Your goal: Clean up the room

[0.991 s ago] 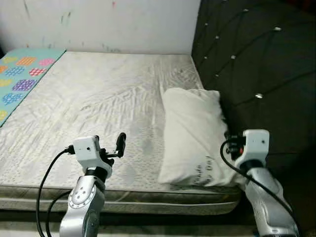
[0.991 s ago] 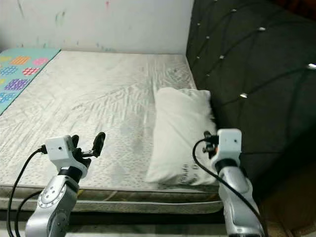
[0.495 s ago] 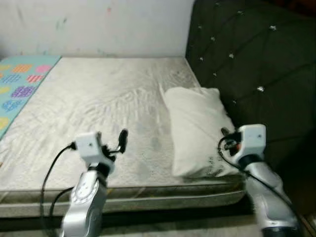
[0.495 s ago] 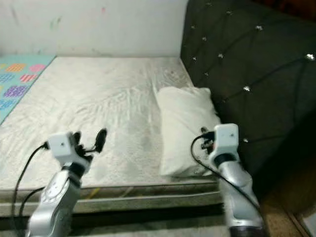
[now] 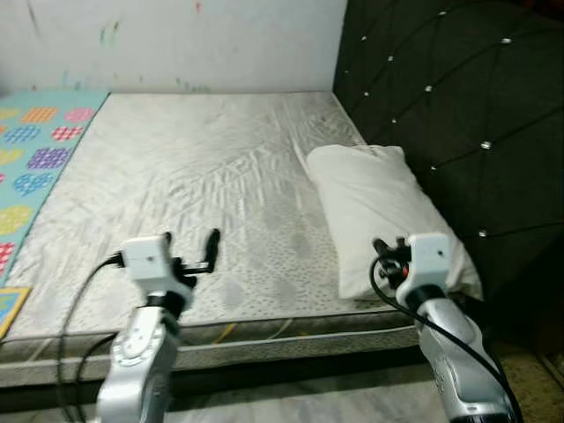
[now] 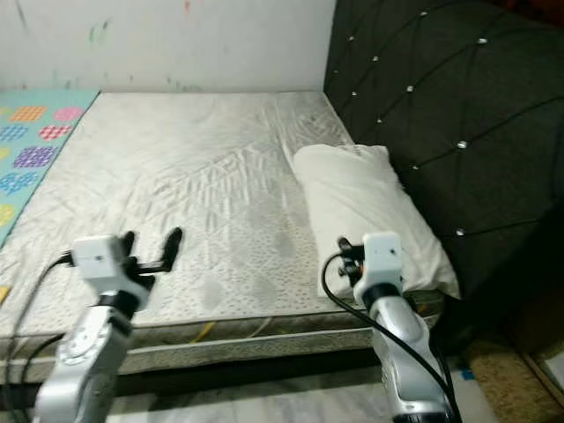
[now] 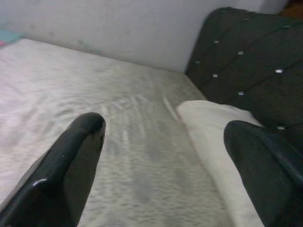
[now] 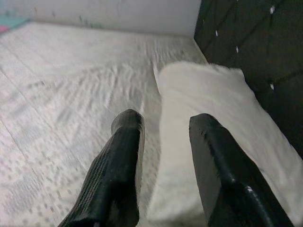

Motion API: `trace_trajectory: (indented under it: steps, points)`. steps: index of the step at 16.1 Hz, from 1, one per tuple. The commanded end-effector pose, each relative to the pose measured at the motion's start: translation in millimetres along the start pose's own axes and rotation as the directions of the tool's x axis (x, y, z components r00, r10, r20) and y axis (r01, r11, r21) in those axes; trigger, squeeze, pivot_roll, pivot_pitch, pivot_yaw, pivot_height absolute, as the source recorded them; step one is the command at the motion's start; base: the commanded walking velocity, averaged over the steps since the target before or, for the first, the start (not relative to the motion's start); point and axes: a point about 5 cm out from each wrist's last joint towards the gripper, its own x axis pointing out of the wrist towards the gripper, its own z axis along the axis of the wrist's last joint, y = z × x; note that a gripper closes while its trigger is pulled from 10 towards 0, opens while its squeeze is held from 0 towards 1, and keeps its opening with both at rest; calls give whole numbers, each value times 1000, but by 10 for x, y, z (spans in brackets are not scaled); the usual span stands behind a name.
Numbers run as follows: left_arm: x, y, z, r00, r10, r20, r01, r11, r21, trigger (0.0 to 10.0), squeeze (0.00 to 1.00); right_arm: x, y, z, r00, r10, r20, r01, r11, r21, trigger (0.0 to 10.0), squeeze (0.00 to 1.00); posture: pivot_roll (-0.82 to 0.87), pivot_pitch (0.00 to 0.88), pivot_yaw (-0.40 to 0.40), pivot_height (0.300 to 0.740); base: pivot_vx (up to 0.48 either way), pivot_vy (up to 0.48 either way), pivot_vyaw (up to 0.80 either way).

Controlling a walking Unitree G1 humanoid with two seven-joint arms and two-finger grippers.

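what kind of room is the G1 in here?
Almost certainly a bedroom. A bare mattress fills most of the head view, with a white pillow lying along a dark tufted, studded headboard. A colourful patterned mat lies along the mattress's far-left edge, against a scuffed white wall.

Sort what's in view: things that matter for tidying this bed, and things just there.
For the job:
- pillow
- mattress
- left end effector, open
- right end effector, open, aimed at the pillow's edge

Just there:
- headboard
- play mat
- wall
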Motion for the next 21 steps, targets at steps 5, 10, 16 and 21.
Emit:
trace_trajectory:
  steps: [5, 10, 16, 21]
  points:
    - [35, -107, 61, 998, -57, 27, 58, 998, -22, 10000, 0, -23, -45, 44, 1000, -10, 18, 10, 1000, -17, 10000, 0, -199, 14, 7, 740, 392, 0, 0]
    - [13, -117, 39, 998, -59, 19, 59, 998, -28, 10000, 0, -20, -33, 39, 1000, 2, 14, -2, 1000, -24, 10000, 0, -198, 20, 5, 740, 428, 0, 0]
    - [41, -15, -45, 997, 71, -38, -70, 997, 22, 10000, 0, -63, -20, -27, 1000, 17, -5, -17, 1000, -15, 10000, 0, -194, 25, 7, 740, 178, 0, 0]
    - [59, -72, -11, 1000, 21, -22, -20, 1000, 10, 10000, 0, -54, 9, -17, 1000, 29, 5, -29, 999, -35, 10000, 0, -193, 22, 12, 740, 0, 190, 0]
